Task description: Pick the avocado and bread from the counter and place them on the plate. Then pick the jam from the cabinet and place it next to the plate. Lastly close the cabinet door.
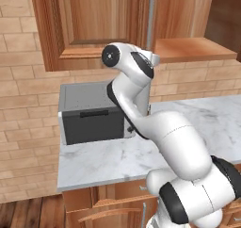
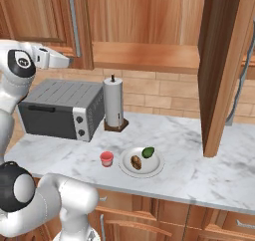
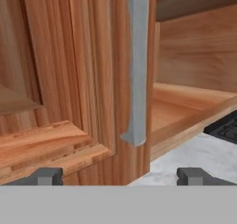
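The white plate [image 2: 152, 170] lies on the marble counter [image 2: 199, 173] with the dark green avocado [image 2: 148, 152] and the tan bread [image 2: 136, 161] on it. Just left of the plate stands the red jam [image 2: 106, 158]. The cabinet [image 2: 144, 21] has its right door [image 2: 219, 70] swung out, showing the wooden shelf [image 2: 144, 56]. My hand [image 2: 52, 60] is raised at the closed left door. In the hand view my gripper [image 3: 120, 177] is open and holds nothing, facing that door's grey handle [image 3: 136, 65].
A grey toaster oven [image 2: 60, 110] sits at the back left of the counter. A paper-towel roll [image 2: 113, 103] stands beside it. The open door hangs over the counter's right part. Wooden drawers [image 2: 149, 215] run below the worktop.
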{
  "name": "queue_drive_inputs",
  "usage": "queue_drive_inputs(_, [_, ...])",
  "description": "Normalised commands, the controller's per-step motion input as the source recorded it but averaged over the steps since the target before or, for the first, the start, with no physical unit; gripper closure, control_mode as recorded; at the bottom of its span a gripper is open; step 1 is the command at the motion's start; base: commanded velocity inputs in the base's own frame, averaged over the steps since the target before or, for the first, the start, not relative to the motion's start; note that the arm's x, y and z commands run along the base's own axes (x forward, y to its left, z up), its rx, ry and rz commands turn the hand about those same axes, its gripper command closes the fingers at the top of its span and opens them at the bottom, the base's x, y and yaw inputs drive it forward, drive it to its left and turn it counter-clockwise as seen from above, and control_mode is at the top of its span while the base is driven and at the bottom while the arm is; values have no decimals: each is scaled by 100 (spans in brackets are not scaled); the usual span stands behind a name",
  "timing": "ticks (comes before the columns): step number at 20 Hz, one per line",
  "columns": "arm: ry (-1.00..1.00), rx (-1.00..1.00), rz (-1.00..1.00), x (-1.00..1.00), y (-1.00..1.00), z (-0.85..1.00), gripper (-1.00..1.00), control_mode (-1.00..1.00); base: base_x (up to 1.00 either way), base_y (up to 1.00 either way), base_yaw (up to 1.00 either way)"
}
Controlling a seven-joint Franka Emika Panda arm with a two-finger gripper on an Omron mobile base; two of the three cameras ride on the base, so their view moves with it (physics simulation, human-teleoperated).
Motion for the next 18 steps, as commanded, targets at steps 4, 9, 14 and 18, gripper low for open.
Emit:
queue_drive_inputs(4, [0,0,0,47,-13,-13,-100,-100,0,0,0])
queue_drive_inputs(9, [0,-1,0,40,-8,-19,-100,-100,0,0,0])
queue_drive_inputs(14, [-1,0,5,-38,-3,-18,-100,-100,0,0,0])
queue_drive_inputs(18, [-5,0,8,-99,0,-27,-100,-100,0,0,0])
